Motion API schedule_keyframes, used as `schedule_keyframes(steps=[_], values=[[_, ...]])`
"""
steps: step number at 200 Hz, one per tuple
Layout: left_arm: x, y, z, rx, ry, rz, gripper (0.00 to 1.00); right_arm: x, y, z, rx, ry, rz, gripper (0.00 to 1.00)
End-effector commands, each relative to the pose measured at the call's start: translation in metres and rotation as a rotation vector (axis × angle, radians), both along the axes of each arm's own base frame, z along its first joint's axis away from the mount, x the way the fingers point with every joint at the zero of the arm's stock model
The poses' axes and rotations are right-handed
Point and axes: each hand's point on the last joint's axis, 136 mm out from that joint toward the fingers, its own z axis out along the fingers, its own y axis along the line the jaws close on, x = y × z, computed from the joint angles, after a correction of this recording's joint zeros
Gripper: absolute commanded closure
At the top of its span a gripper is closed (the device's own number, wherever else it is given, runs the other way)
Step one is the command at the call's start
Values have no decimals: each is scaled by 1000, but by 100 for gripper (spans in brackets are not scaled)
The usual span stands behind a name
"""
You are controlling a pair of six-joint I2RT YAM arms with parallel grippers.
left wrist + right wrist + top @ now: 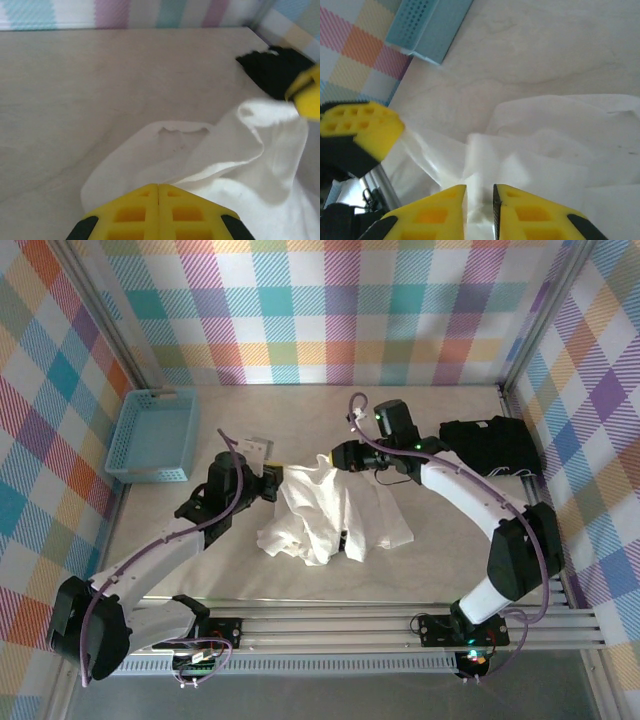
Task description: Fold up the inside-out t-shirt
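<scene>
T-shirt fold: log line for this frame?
t-shirt: crumpled | left gripper: shut on its edge | right gripper: slightly open, cloth in gap
</scene>
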Motion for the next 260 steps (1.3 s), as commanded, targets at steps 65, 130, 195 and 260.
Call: schedule_keyframes(steps=[65, 130, 195, 260], values=[[18, 83, 68, -212, -76, 402, 100, -71, -62, -65, -224, 45, -61, 48], [12, 95, 125, -247, -149, 420, 100, -89, 4, -103, -141, 138, 128, 65], [2, 100, 207, -310, -282, 409, 100, -65, -8, -3, -116, -215, 68, 100], [-12, 121, 232, -264, -336, 477, 100, -59, -1, 20, -103, -255, 76, 90]])
